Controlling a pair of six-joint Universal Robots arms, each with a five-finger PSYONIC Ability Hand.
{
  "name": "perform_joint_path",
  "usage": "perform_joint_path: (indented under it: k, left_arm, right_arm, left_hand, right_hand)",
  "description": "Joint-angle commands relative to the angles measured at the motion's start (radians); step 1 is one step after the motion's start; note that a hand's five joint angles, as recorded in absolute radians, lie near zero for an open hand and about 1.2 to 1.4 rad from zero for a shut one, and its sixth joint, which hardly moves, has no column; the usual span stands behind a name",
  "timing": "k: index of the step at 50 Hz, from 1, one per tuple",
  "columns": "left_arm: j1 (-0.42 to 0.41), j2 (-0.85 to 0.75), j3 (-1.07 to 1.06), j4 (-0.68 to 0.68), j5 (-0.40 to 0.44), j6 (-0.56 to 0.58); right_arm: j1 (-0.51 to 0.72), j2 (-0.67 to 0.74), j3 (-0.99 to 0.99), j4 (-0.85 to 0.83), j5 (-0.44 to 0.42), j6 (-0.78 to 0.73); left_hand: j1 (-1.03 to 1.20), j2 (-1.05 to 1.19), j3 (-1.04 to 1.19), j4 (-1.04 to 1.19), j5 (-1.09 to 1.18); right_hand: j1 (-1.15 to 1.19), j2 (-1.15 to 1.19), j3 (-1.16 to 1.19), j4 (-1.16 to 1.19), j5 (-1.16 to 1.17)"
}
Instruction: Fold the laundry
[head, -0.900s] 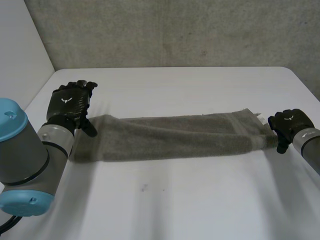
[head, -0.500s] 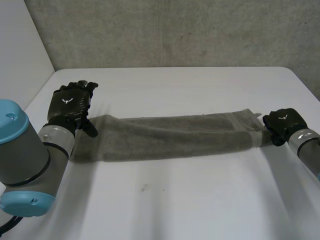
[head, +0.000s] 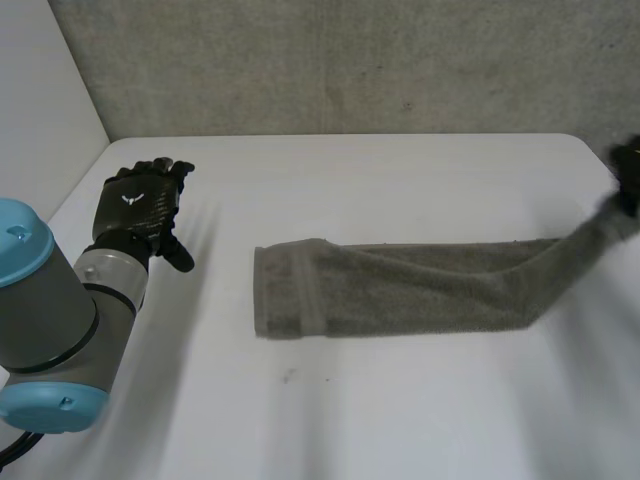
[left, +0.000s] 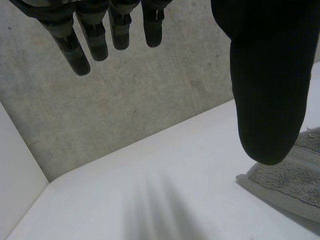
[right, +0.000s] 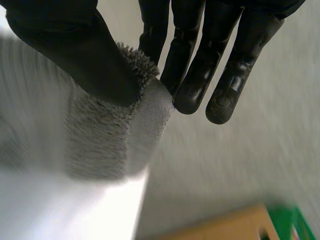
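Towel (head: 400, 285) dragged rightward across the table (head: 350, 420) in the last half second. In the head view its left end now lies well apart from the left hand (head: 140, 205), which was above it before. The right hand (head: 628, 170) has moved out to the table's right edge, lifting its end of the cloth. Left wrist view: we see straight fingers (left: 75, 45) holding nothing, with the towel corner near the thumb but apart from it. Right wrist view: thumb and fingers pinch the towel's end. We judge the fold not yet begun — one hand is repositioning the cloth.
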Motion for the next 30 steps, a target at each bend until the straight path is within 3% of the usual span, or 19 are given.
perform_joint_path:
  k: [1,6,11,21,22,23,25,26,27,30]
  left_arm:
    - [-0.002,0.0,-0.004,0.001,0.0,0.0]
    - [-0.002,0.0,-0.004,0.001,0.0,0.0]
    - [-0.002,0.0,-0.004,0.001,0.0,0.0]
    - [-0.002,-0.001,-0.006,0.009,0.0,0.0]
    - [-0.002,-0.001,-0.006,0.009,0.0,0.0]
    - [-0.002,-0.001,-0.006,0.009,0.0,0.0]
    - [-0.003,-0.001,-0.007,0.009,0.0,0.0]
    - [-0.003,-0.001,-0.007,0.011,0.0,0.001]
    - [-0.002,-0.001,-0.007,0.011,0.002,0.0]
    - [-0.003,-0.004,-0.009,0.017,0.005,0.0]
  right_arm:
    - [0.284,-0.013,-0.018,-0.055,-0.122,0.038]
    - [0.556,0.1,-0.033,-0.159,-0.22,-0.002]
    - [0.693,0.209,-0.041,-0.199,-0.248,-0.01]
    - [0.801,0.358,-0.063,-0.203,-0.249,-0.043]
    - [0.798,0.348,-0.063,-0.202,-0.246,-0.039]
    - [0.798,0.347,-0.063,-0.202,-0.246,-0.039]
    - [0.79,0.287,-0.056,-0.193,-0.223,-0.03]
    - [0.79,0.286,-0.056,-0.193,-0.223,-0.03]
    - [0.785,0.231,-0.041,-0.193,-0.214,-0.013]
    - [0.727,0.138,-0.003,-0.177,-0.17,0.07]
  left_hand:
    - [0.0,0.011,0.01,0.009,-0.027]
    - [0.0,0.011,0.01,0.009,-0.027]
    - [0.0,0.011,0.01,0.009,-0.027]
    - [-0.003,0.008,0.008,0.006,-0.03]
    - [-0.003,0.008,0.008,0.006,-0.03]
    - [-0.003,0.008,0.008,0.006,-0.03]
    - [0.0,0.011,0.01,0.009,-0.027]
    - [0.0,0.011,0.01,0.009,-0.027]
    - [0.0,0.011,0.01,0.009,-0.027]
    - [0.0,0.011,0.01,0.009,-0.027]
  right_hand:
    - [0.441,0.219,0.214,0.206,0.246]
    - [0.441,0.219,0.214,0.206,0.246]
    - [0.441,0.219,0.214,0.206,0.246]
    - [0.404,0.182,0.177,0.169,0.209]
    - [0.247,0.025,0.02,0.012,0.052]
    - [0.245,0.023,0.019,0.01,0.05]
    - [-0.397,-0.62,-0.624,-0.632,-0.592]
    - [-0.401,-0.623,-0.627,-0.635,-0.596]
    - [-0.665,-0.887,-0.892,-0.9,-0.86]
    - [-0.781,-1.003,-1.008,-1.016,-0.976]
